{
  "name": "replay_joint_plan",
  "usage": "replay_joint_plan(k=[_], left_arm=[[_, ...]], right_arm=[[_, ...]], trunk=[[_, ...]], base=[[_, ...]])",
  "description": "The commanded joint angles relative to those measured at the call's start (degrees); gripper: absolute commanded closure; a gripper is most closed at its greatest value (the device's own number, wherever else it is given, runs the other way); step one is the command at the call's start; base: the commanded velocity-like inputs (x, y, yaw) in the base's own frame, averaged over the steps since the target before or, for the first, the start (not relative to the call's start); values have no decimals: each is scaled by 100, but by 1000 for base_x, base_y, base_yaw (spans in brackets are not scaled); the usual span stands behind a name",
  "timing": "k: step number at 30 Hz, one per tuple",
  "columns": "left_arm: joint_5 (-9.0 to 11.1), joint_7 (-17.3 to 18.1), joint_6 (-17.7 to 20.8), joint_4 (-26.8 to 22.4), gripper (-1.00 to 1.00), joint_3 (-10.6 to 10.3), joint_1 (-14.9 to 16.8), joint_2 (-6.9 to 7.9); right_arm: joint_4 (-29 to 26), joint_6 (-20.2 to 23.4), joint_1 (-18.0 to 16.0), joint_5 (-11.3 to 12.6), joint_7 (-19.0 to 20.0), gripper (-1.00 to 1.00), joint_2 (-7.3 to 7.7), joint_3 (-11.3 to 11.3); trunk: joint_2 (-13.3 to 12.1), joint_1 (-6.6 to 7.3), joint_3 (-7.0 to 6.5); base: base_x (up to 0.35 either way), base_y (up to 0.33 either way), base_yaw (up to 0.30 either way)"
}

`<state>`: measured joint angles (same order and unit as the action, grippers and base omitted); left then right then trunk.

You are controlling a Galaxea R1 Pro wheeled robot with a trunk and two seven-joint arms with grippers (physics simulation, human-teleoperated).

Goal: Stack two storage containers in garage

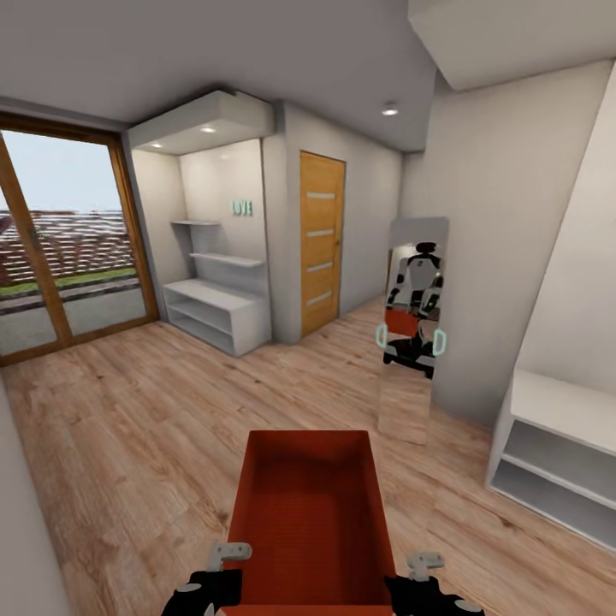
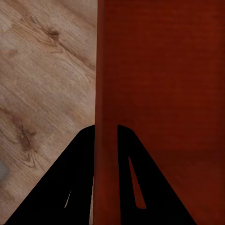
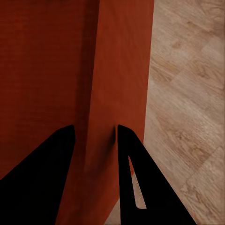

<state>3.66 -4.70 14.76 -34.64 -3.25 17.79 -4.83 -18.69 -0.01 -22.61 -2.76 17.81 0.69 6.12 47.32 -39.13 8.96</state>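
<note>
Head view: container (image 1: 312, 522) gripped between both hands.

storage container (image 1: 310, 513): 1 | end effectors: 2 (image 1: 229, 558) (image 1: 421, 566) | door (image 1: 321, 242): 1 | mirror (image 1: 412, 329): 1 | shelf units: 2 (image 1: 216, 312) (image 1: 560, 453)

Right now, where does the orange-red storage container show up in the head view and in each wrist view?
Head view: the storage container sits bottom centre, open side up, between the left claw and right claw.
Left wrist view: its side wall runs between the two dark fingers.
Right wrist view: its side wall runs between the fingers.
Shared landmark: the wood plank floor beside the container.
</note>
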Motion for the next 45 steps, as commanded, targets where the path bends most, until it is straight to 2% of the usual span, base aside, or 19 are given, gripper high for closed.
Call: replay_joint_plan(k=[1,15,33,45], left_arm=[[-8,-50,35,-157,100,-2,6,-176],[-14,-49,35,-157,100,-2,6,-176],[-14,-48,27,-157,100,-1,6,-176],[-14,-50,27,-157,100,-3,6,-176]], right_arm=[[14,1,2,-58,48,100,-53,-192],[14,1,2,-58,50,100,-53,-196],[14,1,2,-58,53,100,-53,-190],[14,1,2,-58,56,100,-52,-190]], trunk=[[7,-4,9],[7,-4,9],[7,-4,9],[7,-4,9]], base=[[327,-7,1],[327,-1,151],[327,4,6],[325,127,0]])
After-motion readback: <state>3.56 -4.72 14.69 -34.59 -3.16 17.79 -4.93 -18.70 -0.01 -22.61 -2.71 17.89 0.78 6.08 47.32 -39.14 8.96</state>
